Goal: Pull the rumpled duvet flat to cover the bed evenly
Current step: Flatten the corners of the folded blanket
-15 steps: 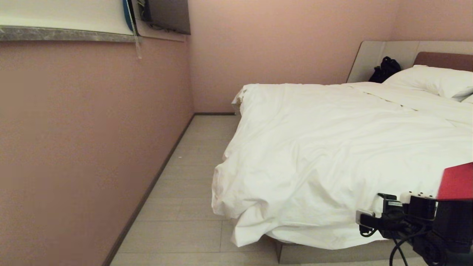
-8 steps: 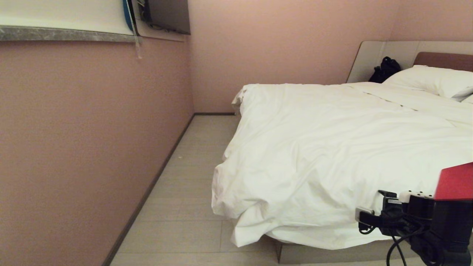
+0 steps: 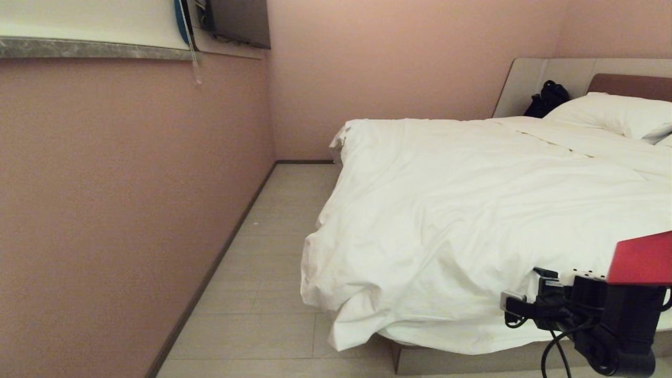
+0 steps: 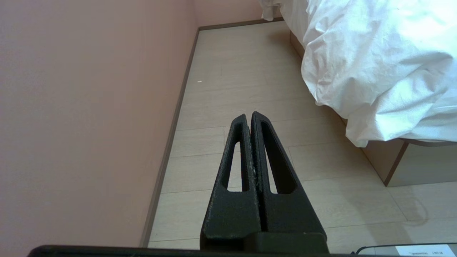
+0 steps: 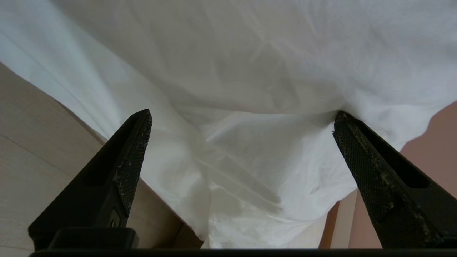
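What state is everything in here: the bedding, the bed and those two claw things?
duvet: wrinkled, bunched at the foot corner, hanging over the edge.
bed: mostly covered.
pillow: lying at the headboard.
left gripper: shut, empty, above the floor.
right gripper: wide open, facing the duvet's edge.

Duvet [image 3: 472, 220]: white cloth, matt, soft, creased. Pillow [image 3: 614, 113]: smooth white cloth. Floor [image 4: 250, 71]: pale wood-look boards, faint sheen. Wall [image 3: 115, 199]: matt pink. Right gripper [image 5: 239, 123] fingers [image 5: 130, 157]: black, rough, cross-hatched.
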You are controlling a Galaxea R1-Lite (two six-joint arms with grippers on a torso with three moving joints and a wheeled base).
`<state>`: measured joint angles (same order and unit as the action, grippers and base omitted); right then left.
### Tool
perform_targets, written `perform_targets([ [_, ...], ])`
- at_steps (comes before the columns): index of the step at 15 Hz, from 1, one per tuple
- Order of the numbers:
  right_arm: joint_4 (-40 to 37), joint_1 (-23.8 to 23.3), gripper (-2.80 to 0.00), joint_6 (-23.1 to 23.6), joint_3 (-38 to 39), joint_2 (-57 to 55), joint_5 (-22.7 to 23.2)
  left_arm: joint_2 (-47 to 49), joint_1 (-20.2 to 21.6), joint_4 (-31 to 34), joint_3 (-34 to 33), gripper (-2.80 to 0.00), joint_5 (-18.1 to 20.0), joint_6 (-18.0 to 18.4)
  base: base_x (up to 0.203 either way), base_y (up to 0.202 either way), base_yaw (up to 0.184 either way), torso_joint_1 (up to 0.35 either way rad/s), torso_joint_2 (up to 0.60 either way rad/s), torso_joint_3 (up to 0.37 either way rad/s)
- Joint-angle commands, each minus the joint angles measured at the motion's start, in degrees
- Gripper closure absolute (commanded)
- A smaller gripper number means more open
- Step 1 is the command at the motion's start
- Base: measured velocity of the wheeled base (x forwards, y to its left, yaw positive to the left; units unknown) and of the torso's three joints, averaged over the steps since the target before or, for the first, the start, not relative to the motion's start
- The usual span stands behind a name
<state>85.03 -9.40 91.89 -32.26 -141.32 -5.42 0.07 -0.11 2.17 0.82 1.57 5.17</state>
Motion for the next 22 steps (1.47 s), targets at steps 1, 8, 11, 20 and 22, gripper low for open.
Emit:
perform_targets([
  [1, 0.43, -0.01, -2.8, 0.48, -0.85, -0.79, -0.02, 0.01, -0.03, 0.03, -0.03, 0.0, 0.01, 0.02, 0.0, 0.0, 0.0, 0.0, 0.0, 0.0],
  [8, 0.22, -0.01, 0.0, 0.3, -2.98, -1.94, -0.02, 0.01, 0.02, 0.03, 0.06, 0.0, 0.01, 0.02, 0.0, 0.0, 0.0, 0.0, 0.0, 0.0],
  [11, 0.14, 0.02, 0.0, 0.22, -3.18, -2.49, -0.02, 0.07, 0.0, 0.03, -0.03, 0.0, 0.01, 0.02, 0.0, 0.0, 0.0, 0.0, 0.0, 0.0],
  [20, -0.02, -0.09, 0.0, -1.07, -3.2, -1.59, -0.02, 0.09, -0.05, 0.03, -0.03, 0.0, 0.01, 0.02, 0.0, 0.0, 0.0, 0.0, 0.0, 0.0],
  [22, -0.12, -0.18, 0.0, -1.67, -0.06, -0.01, 0.16, 0.01, 0.02, 0.03, 0.01, 0.0, 0.01, 0.02, 0.0, 0.0, 0.0, 0.0, 0.0, 0.0],
])
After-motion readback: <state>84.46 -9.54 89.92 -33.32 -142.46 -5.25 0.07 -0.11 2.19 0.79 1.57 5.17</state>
